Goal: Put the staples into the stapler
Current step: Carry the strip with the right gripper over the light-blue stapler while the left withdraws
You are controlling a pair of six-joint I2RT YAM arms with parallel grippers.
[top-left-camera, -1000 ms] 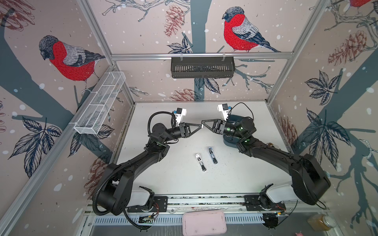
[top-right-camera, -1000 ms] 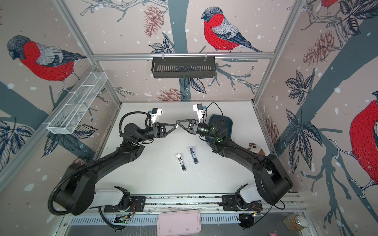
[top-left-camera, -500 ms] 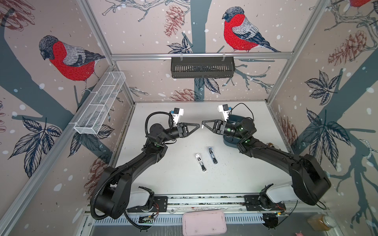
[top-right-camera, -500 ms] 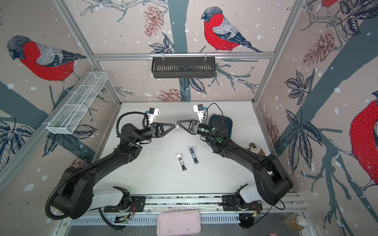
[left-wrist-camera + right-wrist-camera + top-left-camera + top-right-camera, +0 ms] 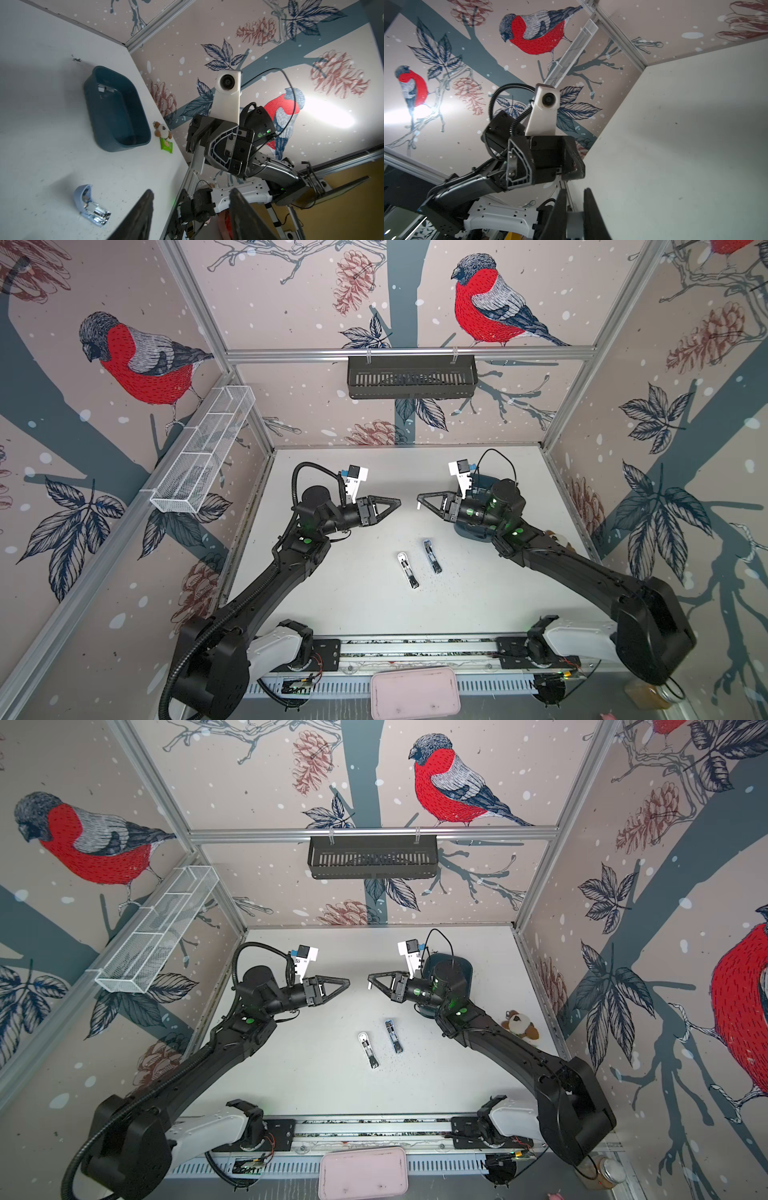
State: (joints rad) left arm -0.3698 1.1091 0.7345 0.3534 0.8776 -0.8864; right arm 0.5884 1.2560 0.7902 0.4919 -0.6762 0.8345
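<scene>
The white desk (image 5: 353, 614) is enclosed by walls printed with birds. Both arms are raised above it, and the two tools are pointed tip to tip, close together but not touching. The left tool (image 5: 397, 502) is shown in the left wrist view with its fingers (image 5: 143, 209) spread wide and nothing between them. The right tool (image 5: 419, 502) is narrowed, and in the right wrist view a short silvery-grey strip of staples (image 5: 575, 220) is clamped between its fingers (image 5: 559, 207). In both top views the strip is seen only as a pale speck at that tool's tip. A dark blue tub (image 5: 88, 93) is placed on the desk behind the right arm. Two small staplers are laid side by side, slightly apart, near the desk centre: a white stapler (image 5: 407, 570) and a blue stapler (image 5: 432, 556). The chrome magazine of the blue stapler is exposed in the left wrist view. Fine dark specks are scattered around both.
</scene>
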